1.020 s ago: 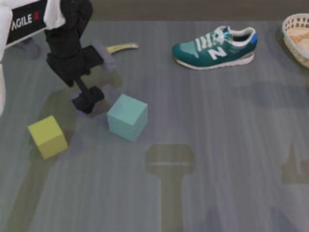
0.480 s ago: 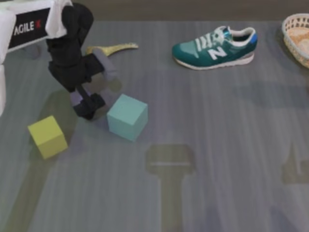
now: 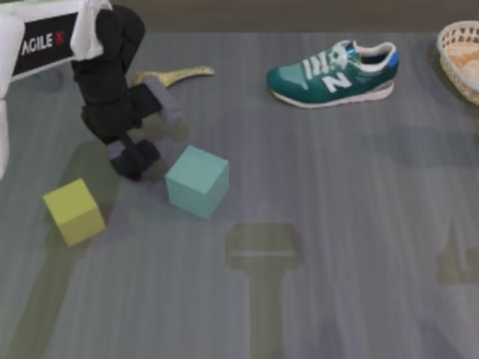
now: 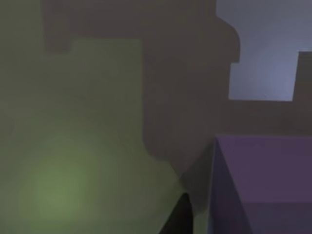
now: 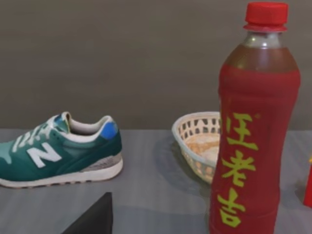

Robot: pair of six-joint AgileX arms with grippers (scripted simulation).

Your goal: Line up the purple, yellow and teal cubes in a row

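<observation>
Fingers of the left gripper point(image 3: 136, 161) sit low, grip state unclear; the small matte purple cube point(image 4: 263, 180) looks light, rigid; pinch flat opposite faces.

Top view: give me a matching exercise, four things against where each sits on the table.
Things:
1. yellow cube
2. teal cube
3. sneaker
4. basket

Places:
A. far right edge, partly cut off
B. near left, left of the left claw
C. just right of the left claw
D. far side, right of centre

Pairs: 1-B, 2-C, 3-D, 4-A
</observation>
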